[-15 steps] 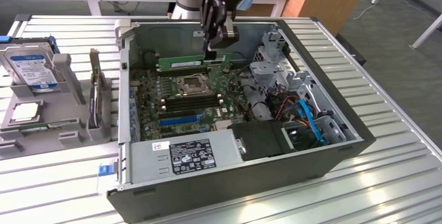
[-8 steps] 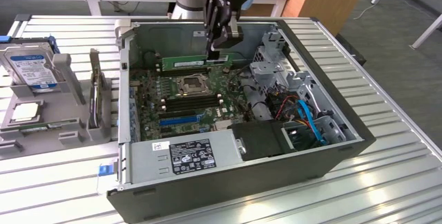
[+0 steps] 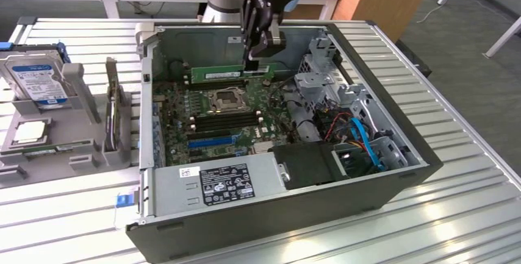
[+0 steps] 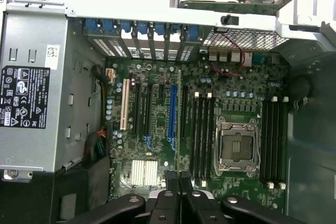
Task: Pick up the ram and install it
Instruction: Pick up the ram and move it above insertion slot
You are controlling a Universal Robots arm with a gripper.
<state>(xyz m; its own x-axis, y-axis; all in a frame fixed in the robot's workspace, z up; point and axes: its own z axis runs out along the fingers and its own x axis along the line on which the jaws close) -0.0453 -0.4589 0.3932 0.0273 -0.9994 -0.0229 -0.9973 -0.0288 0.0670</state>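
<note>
While the hand (image 3: 254, 66) clamps one end, the ram (image 3: 213, 75) clears the motherboard (image 3: 270, 98).

An open computer case (image 3: 146, 105) lies on a slatted metal table (image 3: 456, 203) with its upper side uncovered, so the motherboard (image 3: 273, 108) can be reached from above. The room over the board is hemmed in by the case walls and by the power supply (image 3: 219, 181) along the near edge. On the exterior view's right it is closed off by the grey drive cage (image 3: 321, 84) and loose blue and red cables (image 3: 362, 139). The board's middle is occupied by low parts (the processor socket (image 3: 226, 99) and black memory slots (image 3: 224, 119)). The space just beyond the socket is taken up by the gripper (image 3: 254, 64), closed on the ram (image 3: 213, 74). Outside the case, on the exterior view's left, a hard drive (image 3: 36, 81) and an upright card (image 3: 114, 114) are stood.
</note>
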